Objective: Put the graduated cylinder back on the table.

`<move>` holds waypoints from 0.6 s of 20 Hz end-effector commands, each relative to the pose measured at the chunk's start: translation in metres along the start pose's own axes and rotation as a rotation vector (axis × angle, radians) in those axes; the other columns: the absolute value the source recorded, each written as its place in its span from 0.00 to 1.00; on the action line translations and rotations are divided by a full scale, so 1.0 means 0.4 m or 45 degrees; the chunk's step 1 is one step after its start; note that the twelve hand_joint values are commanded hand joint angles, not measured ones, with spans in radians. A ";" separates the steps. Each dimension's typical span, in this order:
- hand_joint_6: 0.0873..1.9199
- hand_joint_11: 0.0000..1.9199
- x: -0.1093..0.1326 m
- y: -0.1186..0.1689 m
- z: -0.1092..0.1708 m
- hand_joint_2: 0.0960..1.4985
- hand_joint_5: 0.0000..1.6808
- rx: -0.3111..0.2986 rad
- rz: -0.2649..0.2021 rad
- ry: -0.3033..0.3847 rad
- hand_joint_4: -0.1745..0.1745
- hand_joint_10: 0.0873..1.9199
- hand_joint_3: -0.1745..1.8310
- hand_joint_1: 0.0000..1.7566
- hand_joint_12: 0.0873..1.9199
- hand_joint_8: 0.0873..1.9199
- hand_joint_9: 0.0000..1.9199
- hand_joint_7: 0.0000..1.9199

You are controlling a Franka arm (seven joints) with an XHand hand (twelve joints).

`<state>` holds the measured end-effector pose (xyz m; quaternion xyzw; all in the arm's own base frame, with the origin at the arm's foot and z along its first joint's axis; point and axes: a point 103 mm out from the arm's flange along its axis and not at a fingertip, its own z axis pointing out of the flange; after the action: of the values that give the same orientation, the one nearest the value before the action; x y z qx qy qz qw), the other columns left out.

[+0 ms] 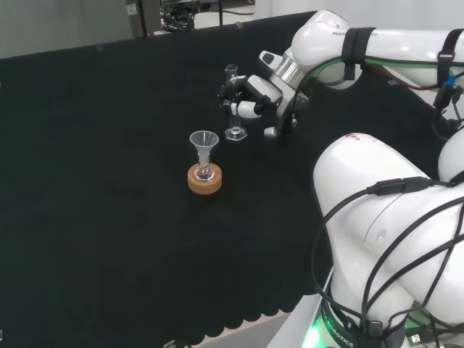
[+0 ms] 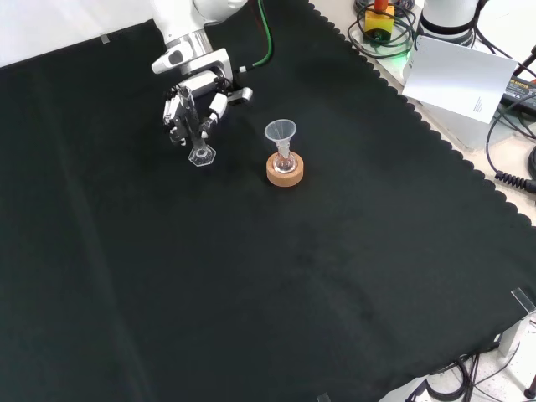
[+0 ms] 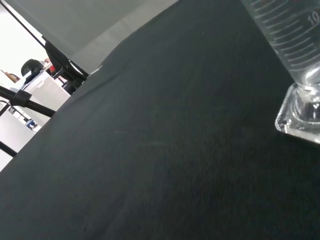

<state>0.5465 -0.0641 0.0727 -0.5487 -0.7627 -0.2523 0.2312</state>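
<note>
You are looking at a clear, glossy graduated cylinder point(image 3: 295, 65), a clear funnel point(image 1: 204, 139) sitting over a matt cork ring point(image 1: 204, 180), smooth white arm links point(image 1: 377, 210) and matt black woven cloth point(image 2: 251, 285).

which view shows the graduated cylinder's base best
The wrist view: the graduated cylinder is close, its clear foot and scale marks plain against the black cloth. The front view shows the whole cylinder, small, upright in the hand, foot at the cloth. The head view shows it small too, the hand curled round its tube.
</note>
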 end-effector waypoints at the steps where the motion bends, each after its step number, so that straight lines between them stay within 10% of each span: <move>1: 0.30 0.40 0.002 -0.004 -0.002 0.70 0.38 -0.003 -0.007 0.001 0.36 0.00 0.00 0.50 0.58 0.27 0.60 0.37; 12: 0.19 0.27 -0.006 -0.009 -0.029 0.63 0.23 0.066 0.024 0.004 0.33 0.00 0.00 0.44 0.65 0.30 0.49 0.25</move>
<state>0.5441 -0.0715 0.0761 -0.5459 -0.7651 -0.2452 0.2379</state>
